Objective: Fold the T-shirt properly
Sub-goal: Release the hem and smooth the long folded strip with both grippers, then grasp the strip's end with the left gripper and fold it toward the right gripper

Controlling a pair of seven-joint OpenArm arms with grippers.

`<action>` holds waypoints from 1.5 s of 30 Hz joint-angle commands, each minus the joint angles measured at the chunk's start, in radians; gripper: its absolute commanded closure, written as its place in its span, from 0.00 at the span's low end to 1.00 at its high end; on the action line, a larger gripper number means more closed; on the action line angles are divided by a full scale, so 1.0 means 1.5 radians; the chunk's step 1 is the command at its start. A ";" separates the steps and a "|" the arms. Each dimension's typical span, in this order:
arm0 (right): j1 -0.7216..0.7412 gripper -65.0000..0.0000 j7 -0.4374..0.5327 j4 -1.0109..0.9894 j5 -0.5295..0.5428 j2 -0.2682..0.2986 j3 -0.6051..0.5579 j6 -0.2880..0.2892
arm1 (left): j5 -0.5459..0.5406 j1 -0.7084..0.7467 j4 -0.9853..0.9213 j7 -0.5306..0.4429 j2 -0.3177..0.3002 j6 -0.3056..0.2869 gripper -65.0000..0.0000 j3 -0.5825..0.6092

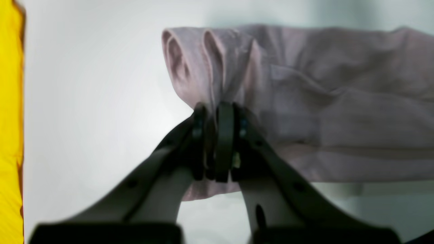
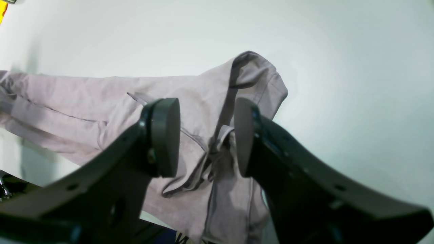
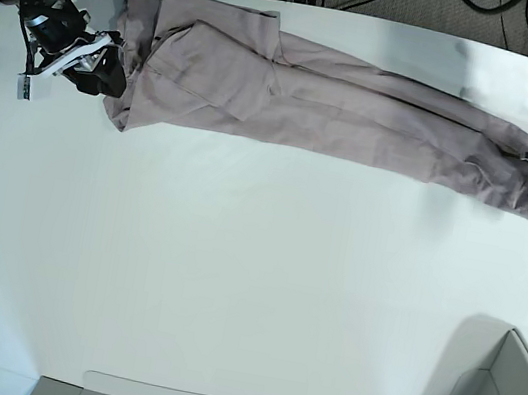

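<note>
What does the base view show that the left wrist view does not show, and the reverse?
Only the base view shows the whole T-shirt stretched in a long band across the white table, and the open right claw at its other end. Only the left wrist view shows closely how the left claw is shut on bunched cloth. Both show the T-shirt, the table and the left claw.

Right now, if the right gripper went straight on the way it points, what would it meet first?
Most likely the crumpled end of the dusty mauve-pink cotton T-shirt: the right gripper stands open with that bunched fabric lying directly between and ahead of its pads. Depth is unclear, so how close contact is cannot be judged.
</note>
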 commanded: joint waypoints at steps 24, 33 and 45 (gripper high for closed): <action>0.010 0.60 0.015 0.011 0.013 -0.005 0.008 0.004 | -0.001 0.072 0.316 0.050 0.250 0.024 1.00 0.163; 0.006 0.59 0.015 0.011 0.013 -0.005 0.008 0.004 | -0.002 0.072 0.313 0.036 0.259 0.111 0.87 0.246; 0.011 0.59 0.016 0.009 0.017 -0.027 0.060 0.004 | -0.068 0.068 0.312 0.008 0.259 0.106 0.74 0.261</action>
